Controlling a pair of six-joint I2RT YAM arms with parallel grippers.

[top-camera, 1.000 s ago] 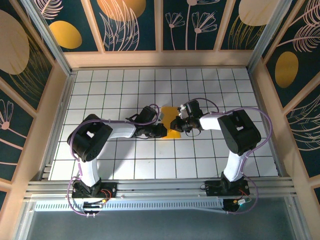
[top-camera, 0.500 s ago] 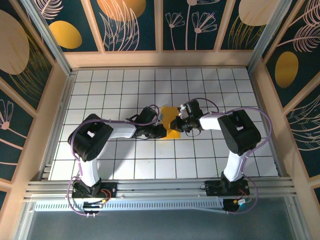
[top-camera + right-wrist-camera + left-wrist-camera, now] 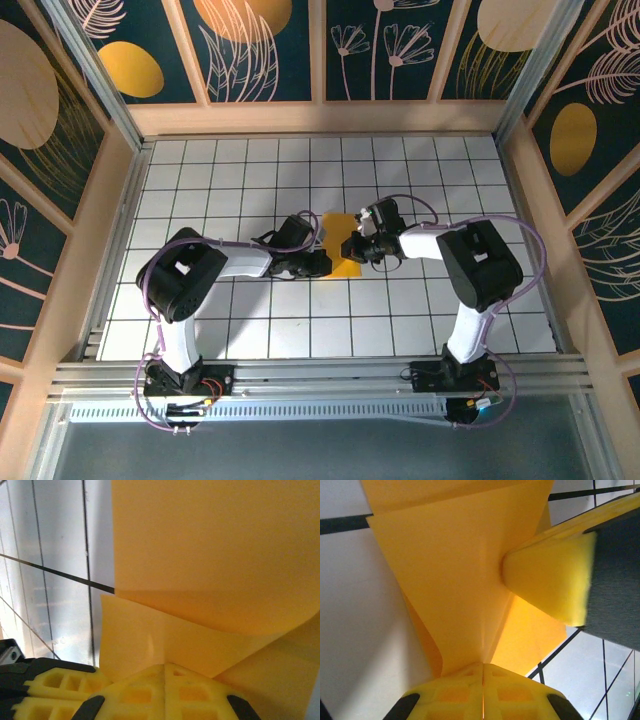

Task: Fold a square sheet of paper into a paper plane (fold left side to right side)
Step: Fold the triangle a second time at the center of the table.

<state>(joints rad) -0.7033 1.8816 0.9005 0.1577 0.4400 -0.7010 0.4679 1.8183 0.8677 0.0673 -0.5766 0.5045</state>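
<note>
Left fingers [image 3: 479, 682] and right fingers [image 3: 165, 680] stay clamped on the square sheet of paper [image 3: 339, 226]; the right has hardly moved, the fold barely advancing.

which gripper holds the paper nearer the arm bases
The left gripper, on the paper's near-left edge; the right gripper grips it farther up.

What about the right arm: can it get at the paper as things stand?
Probably yes. The right gripper is at the paper, and its wrist view shows the sheet pinched in its shut jaws. The left gripper holds the other side, not in the way.
</note>
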